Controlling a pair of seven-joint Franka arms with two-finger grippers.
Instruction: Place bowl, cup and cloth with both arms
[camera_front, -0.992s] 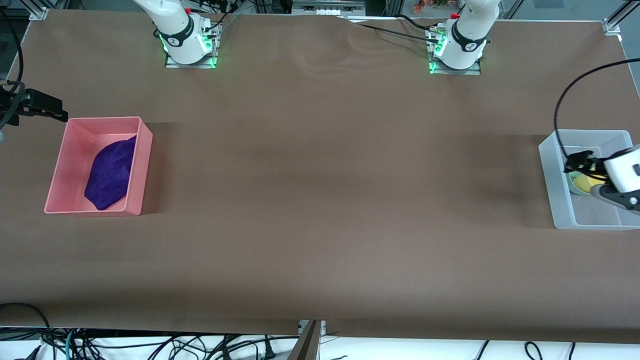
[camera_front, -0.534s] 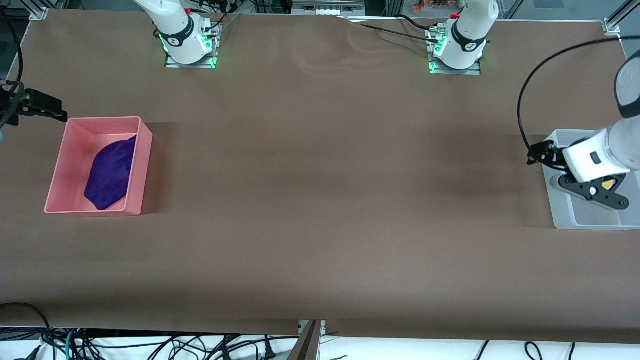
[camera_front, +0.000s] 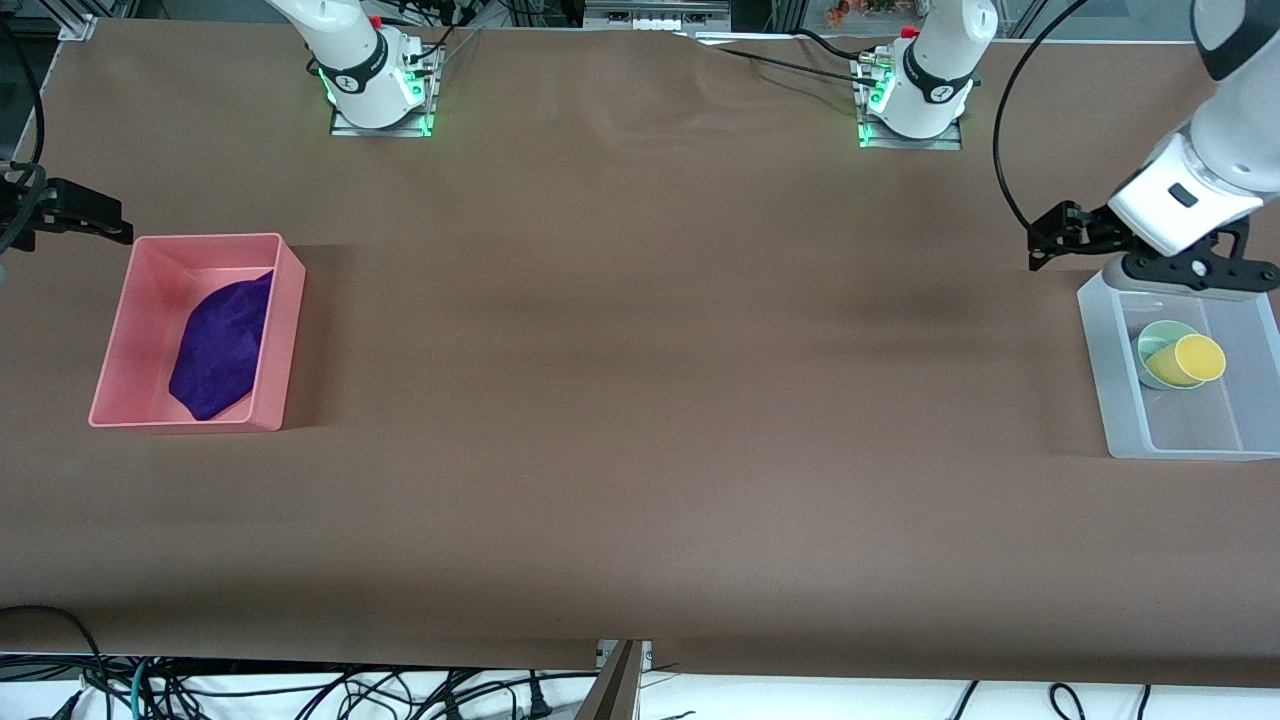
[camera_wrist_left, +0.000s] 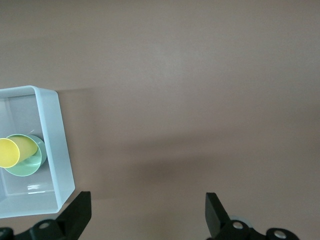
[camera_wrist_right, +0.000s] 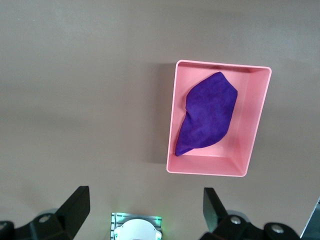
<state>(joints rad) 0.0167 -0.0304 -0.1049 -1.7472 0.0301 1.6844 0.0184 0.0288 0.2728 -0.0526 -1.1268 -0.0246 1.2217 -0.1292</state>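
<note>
In two bins: one cup, one bowl, one cloth; both grippers spread, empty

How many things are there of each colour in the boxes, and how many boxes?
Purple cloth: 1
Mint-green bowl: 1
Yellow cup: 1
Pink bin: 1
Clear bin: 1
Total: 5 things, 3 of them inside 2 bins.

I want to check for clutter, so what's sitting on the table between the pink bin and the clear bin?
Nothing: in the front view the brown table is bare between the pink bin, which holds the cloth, and the clear bin, which holds the bowl and cup.
</note>
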